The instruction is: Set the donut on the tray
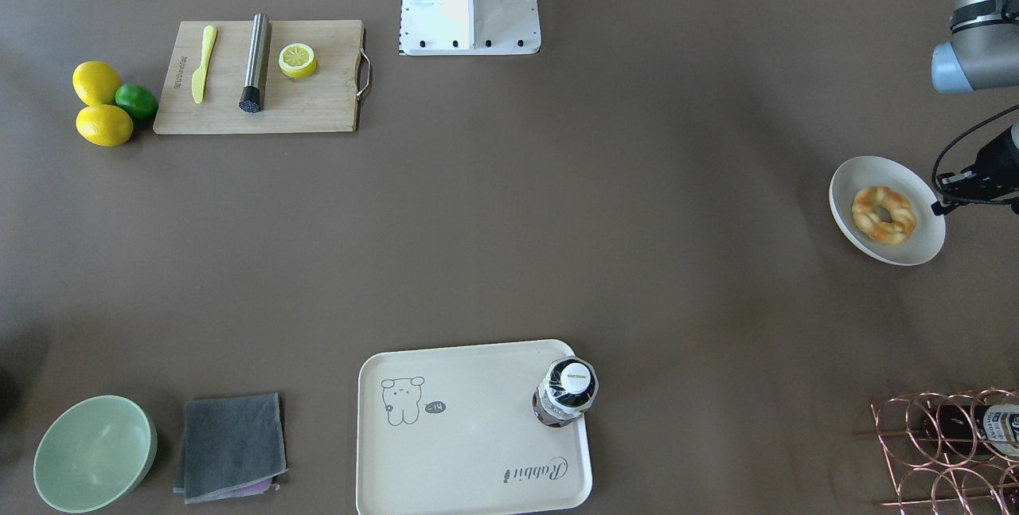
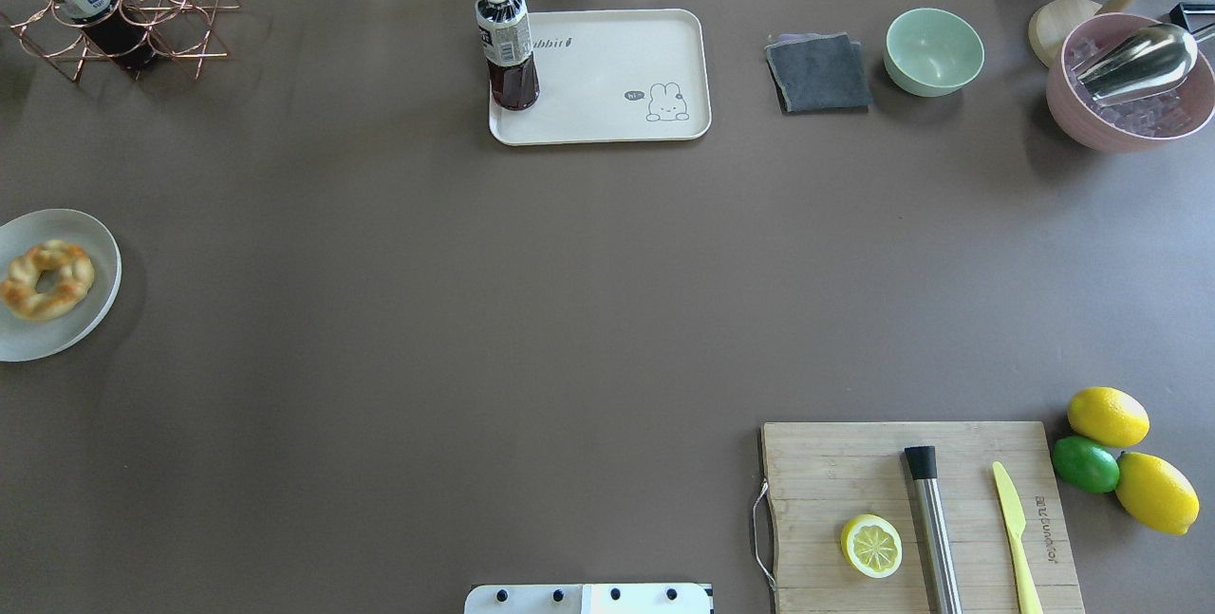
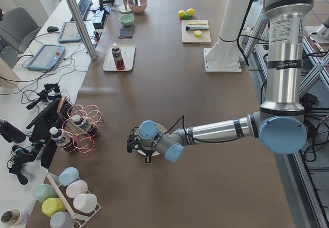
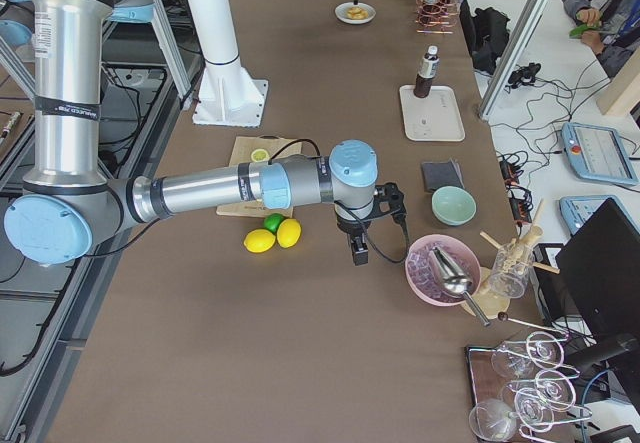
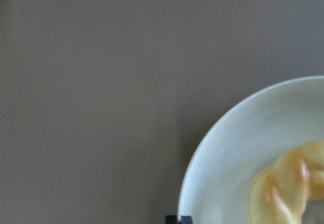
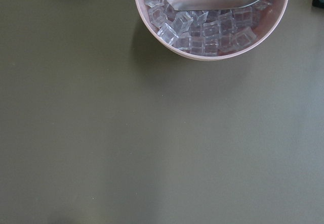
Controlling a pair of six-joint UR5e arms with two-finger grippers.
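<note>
The donut [image 1: 884, 215], a twisted golden ring, lies on a round white plate [image 1: 850, 179] at the table's left end; it also shows in the overhead view [image 2: 46, 279] and at the lower right of the left wrist view [image 5: 283, 191]. The cream tray [image 1: 478, 435] with the animal drawing sits at the far middle edge, apart from the donut. My left gripper [image 3: 136, 146] hangs over the plate's outer edge, beside the donut; it is nearly shut and closing. My right gripper [image 4: 358, 253] hovers near the pink ice bowl; its jaws are unclear.
A dark drink bottle [image 1: 567, 392] stands on the tray's corner. A wooden cutting board [image 1: 318, 105] holds a lemon half [image 1: 298, 60], a knife and a metal cylinder. A green bowl [image 1: 94, 451], grey cloth [image 1: 231, 445], copper rack [image 1: 947, 451] and pink ice bowl [image 2: 1130, 83] line the far edge.
</note>
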